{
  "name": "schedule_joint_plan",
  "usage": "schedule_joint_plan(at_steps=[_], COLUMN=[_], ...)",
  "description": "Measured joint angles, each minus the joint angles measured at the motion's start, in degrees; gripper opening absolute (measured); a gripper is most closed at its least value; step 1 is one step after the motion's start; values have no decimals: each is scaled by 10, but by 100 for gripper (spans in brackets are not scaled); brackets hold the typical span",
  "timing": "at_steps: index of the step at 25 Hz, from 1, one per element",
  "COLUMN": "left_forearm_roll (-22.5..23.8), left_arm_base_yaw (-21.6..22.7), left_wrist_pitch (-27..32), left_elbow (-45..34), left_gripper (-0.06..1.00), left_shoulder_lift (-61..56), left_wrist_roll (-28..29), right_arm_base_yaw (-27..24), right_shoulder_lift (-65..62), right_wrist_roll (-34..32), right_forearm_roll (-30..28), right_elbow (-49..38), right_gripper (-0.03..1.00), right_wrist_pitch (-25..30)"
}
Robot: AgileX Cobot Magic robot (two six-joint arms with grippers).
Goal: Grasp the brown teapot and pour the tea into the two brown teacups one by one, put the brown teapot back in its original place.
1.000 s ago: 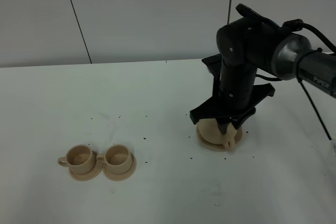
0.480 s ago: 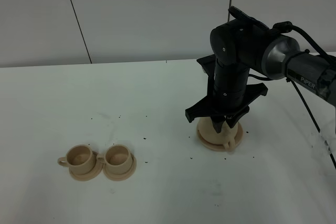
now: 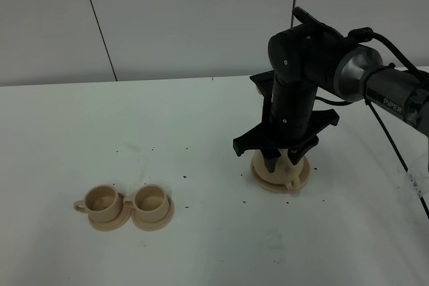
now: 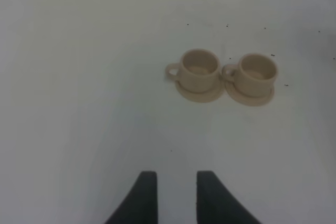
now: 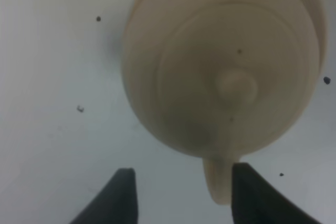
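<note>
The brown teapot (image 5: 226, 66) sits upright on its original place, the wide tan disc (image 3: 268, 184), right of the table's middle. My right gripper (image 3: 283, 161) hangs straight down over it. In the right wrist view my right gripper (image 5: 181, 192) is open, and the loop handle (image 5: 223, 182) lies loose between the fingers, closest to one fingertip (image 5: 252, 192). The two brown teacups (image 3: 102, 200) (image 3: 151, 199) stand side by side on small saucers at the front left. The left wrist view shows the same cups (image 4: 198, 66) (image 4: 257, 70) ahead of my open, empty left gripper (image 4: 176, 198).
Small dark specks (image 3: 185, 177) are scattered over the white table (image 3: 201, 132) between the cups and the teapot. The right arm's black cable (image 3: 395, 145) trails off to the right. A pale wall (image 3: 188, 18) stands behind the table's far edge.
The right gripper's jaws have spread apart off the teapot's handle, and the arm has shifted left. The teapot stays on its disc. The cups have not moved.
</note>
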State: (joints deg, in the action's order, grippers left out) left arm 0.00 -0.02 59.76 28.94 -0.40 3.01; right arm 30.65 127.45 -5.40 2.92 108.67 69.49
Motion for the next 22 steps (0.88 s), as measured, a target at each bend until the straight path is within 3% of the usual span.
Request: schedule_joint_plan(at_steps=[22], left_forearm_roll=[0], left_arm_base_yaw=[0], left_wrist_pitch=[0], left_elbow=[0], left_gripper=[25], left_shoulder_lift=[0], left_wrist_roll=[0], right_arm_base_yaw=[0], right_shoulder_lift=[1], right_wrist_roll=[6], right_forearm_roll=[8], right_elbow=[-29], right_gripper=[36], right_wrist_pitch=[3])
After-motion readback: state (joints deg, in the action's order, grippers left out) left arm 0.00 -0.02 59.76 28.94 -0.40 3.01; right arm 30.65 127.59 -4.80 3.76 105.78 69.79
